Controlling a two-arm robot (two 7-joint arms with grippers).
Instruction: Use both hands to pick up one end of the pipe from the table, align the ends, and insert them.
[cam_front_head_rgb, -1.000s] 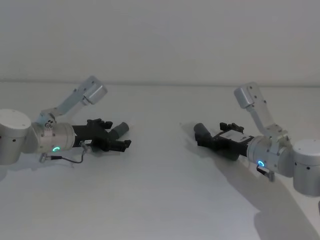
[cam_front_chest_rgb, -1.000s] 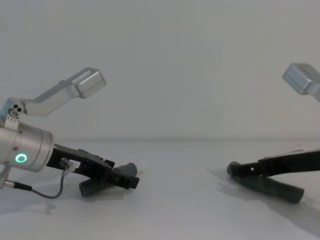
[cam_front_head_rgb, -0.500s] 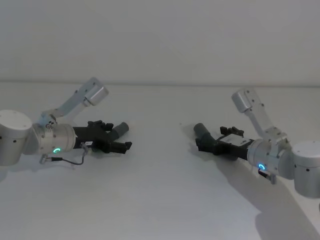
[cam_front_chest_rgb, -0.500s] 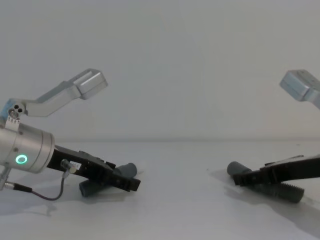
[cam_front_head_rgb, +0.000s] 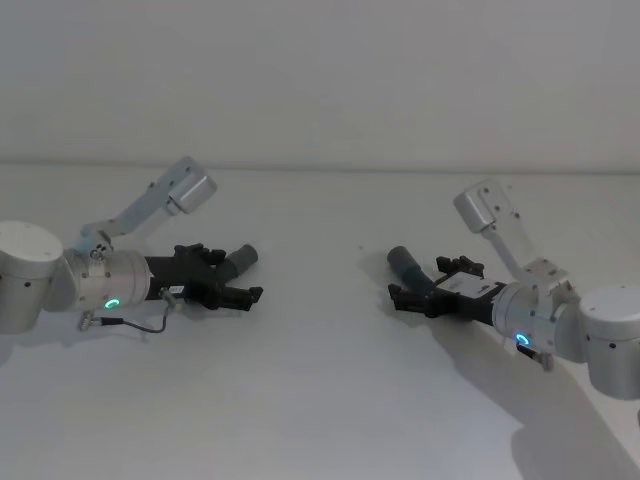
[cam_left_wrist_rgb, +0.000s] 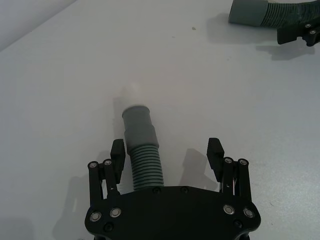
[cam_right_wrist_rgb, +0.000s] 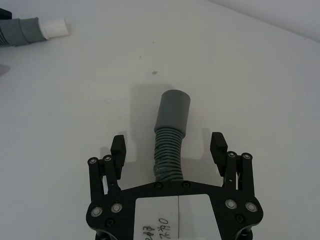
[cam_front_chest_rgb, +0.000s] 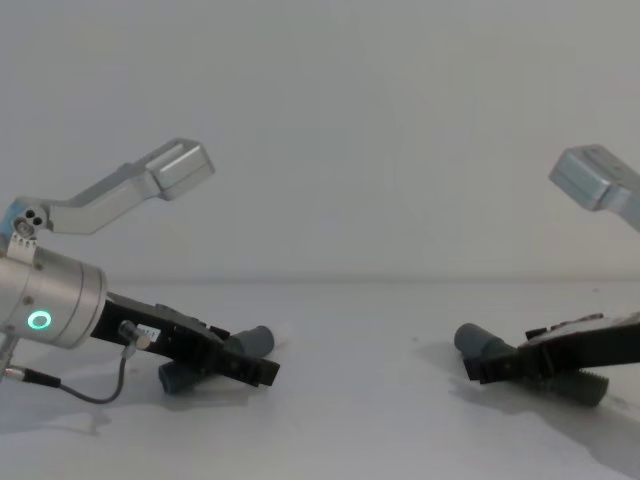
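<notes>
Both pipe pieces lie flat on the white table (cam_front_head_rgb: 320, 400). The shorter pipe piece (cam_left_wrist_rgb: 143, 155) has a grey cuff with a white tip (cam_left_wrist_rgb: 132, 92). It lies between the fingers of my open left gripper (cam_left_wrist_rgb: 166, 150), close against one finger. In the head view that left gripper (cam_front_head_rgb: 226, 282) is low at the left, with the cuff (cam_front_head_rgb: 241, 257) sticking out past it. My right gripper (cam_right_wrist_rgb: 168, 142) is open and straddles the longer pipe piece (cam_right_wrist_rgb: 169, 150). That piece's plain grey socket (cam_right_wrist_rgb: 173, 111) points toward the centre. The right gripper (cam_front_head_rgb: 412, 296) rests low beside the socket (cam_front_head_rgb: 403, 261).
The two pipe ends face each other across a wide bare stretch of table in the middle. A plain pale wall stands behind the table's far edge (cam_front_head_rgb: 320, 168). Silver arm links (cam_front_chest_rgb: 150, 180) rise over each gripper.
My right gripper has dropped lower and moved toward the near side of the table. The left gripper has stayed nearly still around the shorter piece.
</notes>
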